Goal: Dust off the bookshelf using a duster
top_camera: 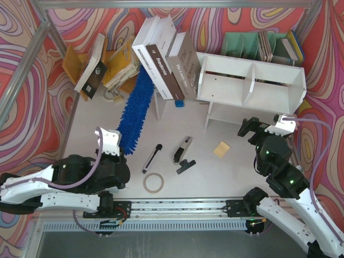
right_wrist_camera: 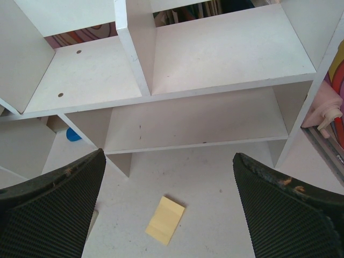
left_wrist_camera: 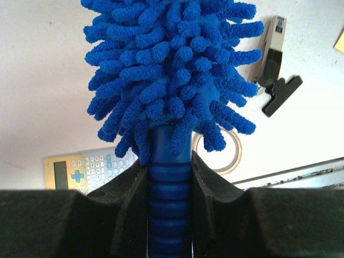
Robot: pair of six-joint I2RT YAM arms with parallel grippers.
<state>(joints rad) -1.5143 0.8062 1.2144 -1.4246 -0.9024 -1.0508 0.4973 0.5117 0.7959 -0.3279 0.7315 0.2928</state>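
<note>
The blue fluffy duster [top_camera: 135,107] lies stretched up the table's left-middle, its tip near the leaning books. My left gripper [top_camera: 117,153] is shut on its ribbed blue handle [left_wrist_camera: 169,199]; the shaggy head [left_wrist_camera: 169,70] fills the left wrist view just beyond the jaws. The white two-tier bookshelf [top_camera: 250,86] stands at the back right, its upper tier split by a divider. My right gripper [top_camera: 251,129] hovers in front of it, open and holding nothing. In the right wrist view the bookshelf [right_wrist_camera: 215,54] sits straight ahead of that gripper [right_wrist_camera: 167,161].
Books [top_camera: 164,59] lean against a thin white panel [top_camera: 159,105] behind the duster. A pale green file organiser [top_camera: 244,43] stands behind the shelf. On the table lie a tape ring [top_camera: 153,183], black pen [top_camera: 152,157], black-and-silver tool [top_camera: 183,149], yellow note pad [top_camera: 221,149] and calculator [left_wrist_camera: 86,172].
</note>
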